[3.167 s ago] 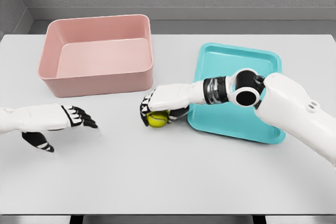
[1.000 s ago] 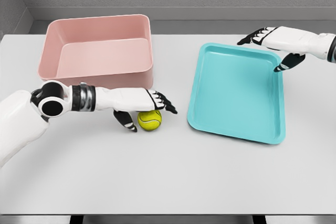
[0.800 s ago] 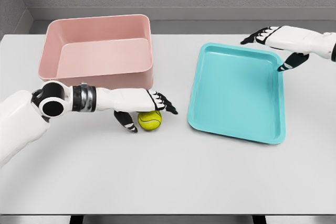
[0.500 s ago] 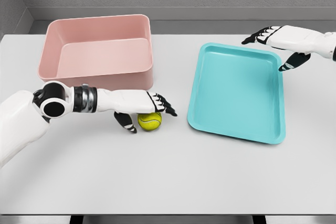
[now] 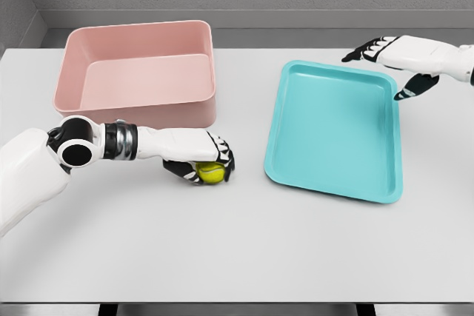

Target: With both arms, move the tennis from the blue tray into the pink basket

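I see the left hand (image 5: 201, 162) wrapped over the tennis ball (image 5: 210, 174), fingers curled down across its top and front with the thumb under its near side, so the ball is gripped against the white table (image 5: 237, 249). Only a patch of yellow shows between the black fingertips. The ball sits on the table, just left of the blue tray (image 5: 335, 132) and just in front of the pink basket (image 5: 137, 75); from the table's centre it lies at roughly nine o'clock. It touches neither the tray nor the basket that I can make out.

The left arm comes in from about eight o'clock and runs nearly level along the basket's front wall, forearm close to that wall.

The basket stands at about eleven o'clock on the table, upright and open, its inside bare. The tray lies flat at about two o'clock, turned slightly askew, its floor bare as well.

My right hand (image 5: 396, 61) hangs at the tray's far right corner, toward two o'clock, fingers spread and loose, holding nothing. Its thumb points down past the tray's right rim; I cannot tell whether it touches the rim.
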`<move>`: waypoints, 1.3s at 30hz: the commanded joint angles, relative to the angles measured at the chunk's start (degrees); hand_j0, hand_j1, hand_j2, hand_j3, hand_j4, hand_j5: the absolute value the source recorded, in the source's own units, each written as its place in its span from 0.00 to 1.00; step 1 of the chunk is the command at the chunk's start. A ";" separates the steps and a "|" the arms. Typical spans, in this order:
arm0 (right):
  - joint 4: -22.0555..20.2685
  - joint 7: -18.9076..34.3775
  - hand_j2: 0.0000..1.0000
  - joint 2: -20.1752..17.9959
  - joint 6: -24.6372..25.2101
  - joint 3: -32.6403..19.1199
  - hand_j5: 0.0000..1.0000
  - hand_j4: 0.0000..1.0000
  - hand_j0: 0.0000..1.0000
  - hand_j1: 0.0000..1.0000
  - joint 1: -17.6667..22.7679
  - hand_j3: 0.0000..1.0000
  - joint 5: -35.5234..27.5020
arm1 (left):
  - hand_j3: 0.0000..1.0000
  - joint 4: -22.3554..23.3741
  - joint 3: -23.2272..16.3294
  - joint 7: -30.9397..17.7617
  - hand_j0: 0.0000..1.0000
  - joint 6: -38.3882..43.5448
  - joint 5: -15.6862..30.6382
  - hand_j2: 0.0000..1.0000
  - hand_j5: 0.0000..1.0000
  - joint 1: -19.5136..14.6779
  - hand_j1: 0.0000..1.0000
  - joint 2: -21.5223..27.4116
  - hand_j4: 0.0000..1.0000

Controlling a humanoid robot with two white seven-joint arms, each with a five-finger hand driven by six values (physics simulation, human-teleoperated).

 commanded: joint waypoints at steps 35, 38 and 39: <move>0.33 -0.02 1.00 0.04 0.14 -0.93 1.00 1.00 1.00 1.00 0.00 1.00 -0.33 | 0.34 8.65 0.38 0.08 0.34 0.08 12.18 0.34 0.34 -17.58 0.34 7.30 0.34; 0.33 -0.02 1.00 0.04 0.14 -0.85 1.00 1.00 1.00 1.00 0.00 1.00 -0.33 | 0.34 14.62 0.55 0.08 0.34 0.08 11.83 0.34 0.34 -18.19 0.34 5.19 0.34; 0.42 -0.02 1.00 0.04 0.14 -0.85 1.00 1.00 1.00 1.00 0.00 1.00 -0.33 | 0.34 16.73 0.64 0.08 0.34 0.08 11.65 0.34 0.34 -18.28 0.34 4.32 0.34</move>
